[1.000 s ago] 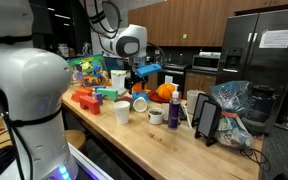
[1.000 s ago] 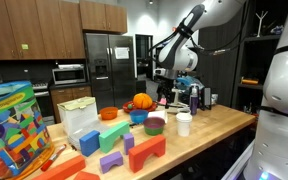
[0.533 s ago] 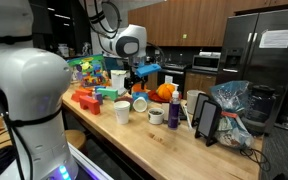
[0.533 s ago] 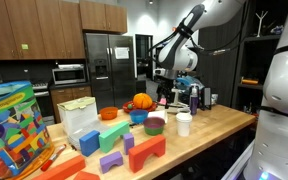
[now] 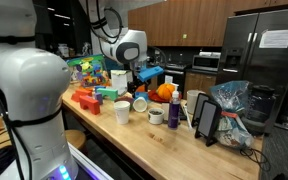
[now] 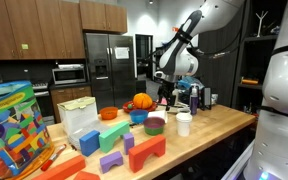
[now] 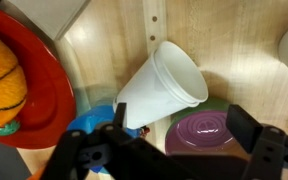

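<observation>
Nearest in an exterior view, coloured blocks (image 6: 144, 152) lie scattered on the near end of the wooden counter (image 6: 222, 126). Just beyond them sit a purple bowl (image 6: 155, 125) and a blue bowl (image 6: 139, 116), side by side. The wrist view looks down on the white paper cup (image 7: 162, 88), which lies tipped on its side. Its narrow end rests against the blue bowl, probably why it leans rather than lying flat, and its mouth opens away from that bowl, just beside the purple one. To the left, a red plate (image 7: 46, 95) carries a toy pumpkin (image 7: 2, 85), its raised rim likely keeping the pumpkin from rolling. The gripper (image 7: 174, 152) hovers over the cup with its jaws spread wide, empty and touching nothing. Far behind stands a refrigerator (image 6: 109, 65).
</observation>
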`<action>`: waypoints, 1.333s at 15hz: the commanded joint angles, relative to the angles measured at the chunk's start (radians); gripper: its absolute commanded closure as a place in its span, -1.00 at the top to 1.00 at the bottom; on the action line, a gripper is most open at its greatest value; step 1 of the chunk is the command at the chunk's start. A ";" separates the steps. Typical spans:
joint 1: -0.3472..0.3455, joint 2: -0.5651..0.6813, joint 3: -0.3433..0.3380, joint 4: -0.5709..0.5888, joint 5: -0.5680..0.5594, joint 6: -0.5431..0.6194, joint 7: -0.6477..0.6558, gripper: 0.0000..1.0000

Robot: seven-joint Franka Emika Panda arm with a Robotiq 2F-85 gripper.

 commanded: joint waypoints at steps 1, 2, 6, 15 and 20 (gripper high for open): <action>-0.020 0.002 0.006 -0.035 0.038 0.099 -0.077 1.00; -0.003 0.004 -0.011 -0.043 0.056 0.121 -0.103 1.00; 0.020 0.005 -0.018 -0.065 0.196 0.170 -0.255 1.00; 0.026 0.013 -0.029 -0.046 0.587 0.128 -0.650 1.00; 0.026 0.027 -0.030 -0.022 0.815 0.116 -0.870 1.00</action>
